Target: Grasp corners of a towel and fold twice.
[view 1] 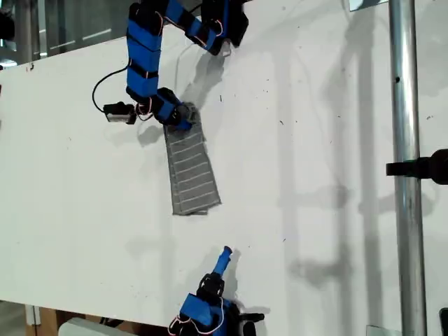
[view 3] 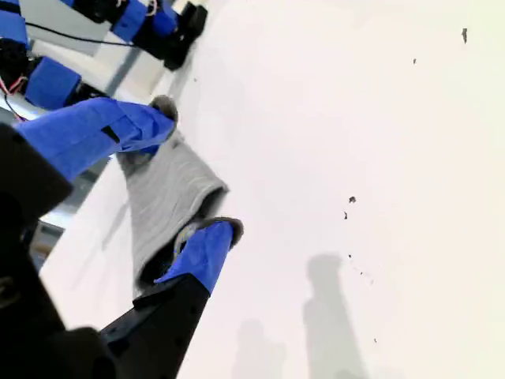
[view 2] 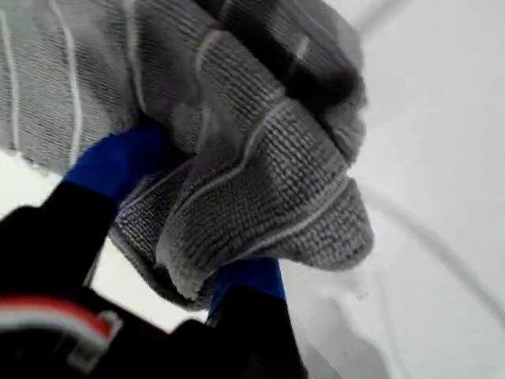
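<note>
The towel (view 1: 192, 175) is a grey white-striped cloth lying as a narrow folded strip on the white table (view 1: 315, 140). One end is bunched in my first gripper (view 1: 183, 120), which is shut on it. Close up, the gathered towel (view 2: 260, 158) wraps over the blue fingers (view 2: 118, 162) of my first gripper (view 2: 185, 221). The strip's free end shows two corners (view 1: 176, 211) near the table's middle. My second gripper (view 1: 225, 253) hovers apart from that end, open and holding nothing. Along my second gripper (view 3: 189, 178) the towel (view 3: 166, 197) lies beyond the blue fingertips (view 3: 209, 249).
A vertical metal pole (view 1: 406, 168) with a black clamp (view 1: 423, 168) stands at the exterior view's right. A black cable (view 1: 101, 87) loops beside the first arm (view 1: 143, 56). The table's near edge runs past the second arm's base (view 1: 203, 315).
</note>
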Robot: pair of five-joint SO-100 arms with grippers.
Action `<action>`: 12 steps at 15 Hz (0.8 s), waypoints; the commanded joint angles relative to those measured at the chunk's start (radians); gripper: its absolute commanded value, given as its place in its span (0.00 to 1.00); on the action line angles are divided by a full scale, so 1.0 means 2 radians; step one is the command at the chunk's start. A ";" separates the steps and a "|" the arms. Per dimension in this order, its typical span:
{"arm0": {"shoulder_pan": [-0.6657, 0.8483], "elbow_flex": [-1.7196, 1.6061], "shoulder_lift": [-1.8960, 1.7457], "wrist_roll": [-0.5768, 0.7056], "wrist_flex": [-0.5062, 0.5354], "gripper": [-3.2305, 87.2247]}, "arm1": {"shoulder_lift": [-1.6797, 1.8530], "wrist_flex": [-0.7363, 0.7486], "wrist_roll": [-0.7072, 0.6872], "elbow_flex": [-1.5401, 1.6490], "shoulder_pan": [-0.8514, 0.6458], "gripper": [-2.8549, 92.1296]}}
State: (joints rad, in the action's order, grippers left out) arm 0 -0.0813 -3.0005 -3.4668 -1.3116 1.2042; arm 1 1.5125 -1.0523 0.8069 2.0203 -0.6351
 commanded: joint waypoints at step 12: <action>-0.003 0.010 -0.002 0.006 0.001 0.30 | 0.151 -0.315 0.186 -0.199 0.150 0.03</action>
State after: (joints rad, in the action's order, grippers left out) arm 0 -0.0828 -3.0005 -3.4668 -1.3039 1.2088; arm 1 1.8285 -1.7242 1.1873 1.7748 -0.3590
